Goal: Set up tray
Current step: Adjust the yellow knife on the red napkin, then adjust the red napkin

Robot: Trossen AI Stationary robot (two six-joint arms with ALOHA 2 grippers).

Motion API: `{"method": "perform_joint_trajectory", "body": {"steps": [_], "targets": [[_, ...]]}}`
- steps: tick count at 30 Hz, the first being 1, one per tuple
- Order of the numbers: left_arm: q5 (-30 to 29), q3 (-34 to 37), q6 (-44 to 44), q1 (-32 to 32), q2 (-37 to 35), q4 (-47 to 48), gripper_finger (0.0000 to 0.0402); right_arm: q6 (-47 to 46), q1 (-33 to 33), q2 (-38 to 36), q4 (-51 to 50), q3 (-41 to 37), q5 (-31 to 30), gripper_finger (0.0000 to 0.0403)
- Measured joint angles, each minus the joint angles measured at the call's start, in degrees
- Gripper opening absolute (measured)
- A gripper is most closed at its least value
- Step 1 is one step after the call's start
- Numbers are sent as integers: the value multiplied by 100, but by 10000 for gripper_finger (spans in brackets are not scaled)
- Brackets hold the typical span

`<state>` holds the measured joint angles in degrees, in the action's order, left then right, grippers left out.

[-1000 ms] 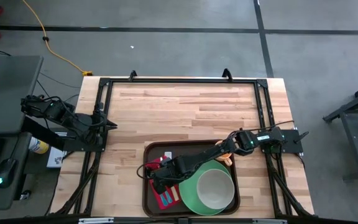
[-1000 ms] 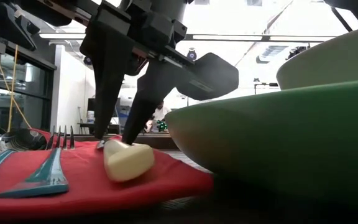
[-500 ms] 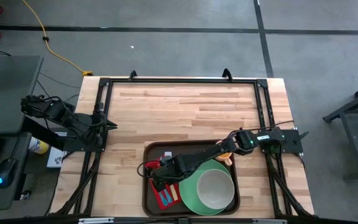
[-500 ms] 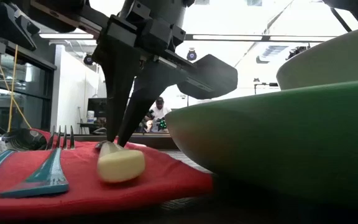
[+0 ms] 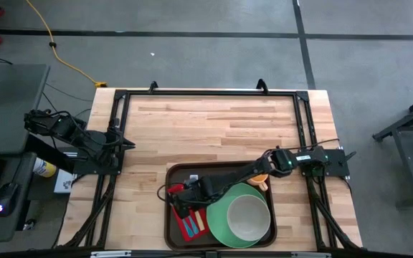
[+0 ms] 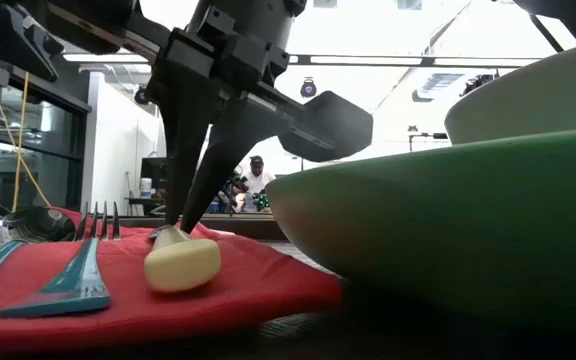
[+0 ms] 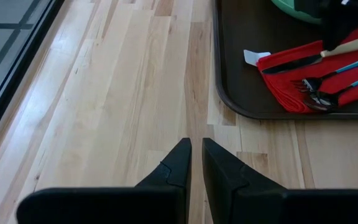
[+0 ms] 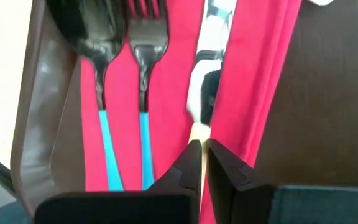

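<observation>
I have the right gripper [image 6: 180, 228] pinched on the knife [image 6: 181, 266] to line it up on the napkin [image 6: 258, 285] – inside the tray [image 5: 172, 229] (table's near edge). Left gripper [image 7: 196, 163] waits nearly closed, empty.

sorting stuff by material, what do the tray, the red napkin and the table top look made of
The large dark brown rectangular tray looks like plastic: smooth matte surface, moulded raised rim. The red folded napkin looks like cloth, though paper is possible: soft folds, no shine. The pale table top looks like wood: butcher-block strips with visible grain, light satin finish.
</observation>
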<state>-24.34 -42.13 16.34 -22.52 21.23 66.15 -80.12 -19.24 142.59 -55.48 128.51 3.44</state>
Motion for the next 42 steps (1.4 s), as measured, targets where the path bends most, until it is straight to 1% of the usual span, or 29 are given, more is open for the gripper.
{"method": "perform_joint_trajectory", "body": {"steps": [10, 13, 16, 20, 22, 26, 30, 36, 39, 42], "targets": [[0, 0, -2, 1, -1, 0, 67, 74, 15, -31, -38, 0, -104, 2], [0, 0, -1, 0, -2, 0, 67, 157, 73, -120, -121, 0, -241, 6], [5, 0, -1, 2, -1, 2, 67, 235, 147, -294, -377, 0, -501, 6], [24, 0, -2, 1, -1, 2, 67, 429, 253, -473, -761, 9, -1033, 3], [26, 0, -2, 1, -1, 2, 67, 712, 329, -475, -793, 7, -1041, 8], [38, 0, -2, 1, -1, 2, 67, 1166, 497, -471, -663, 7, -916, 39], [133, 0, -2, 1, -2, 2, 67, 1282, 661, -471, -639, 7, -1001, 89], [135, 0, -2, 2, -2, 2, 67, 1470, 804, -389, -464, -5, -865, 157], [145, 0, -1, 2, -1, 1, 67, 1463, 815, -347, -361, -4, -732, 179], [154, 0, -2, 0, -2, 1, 67, 1457, 811, -279, -363, -4, -691, 193]]}}
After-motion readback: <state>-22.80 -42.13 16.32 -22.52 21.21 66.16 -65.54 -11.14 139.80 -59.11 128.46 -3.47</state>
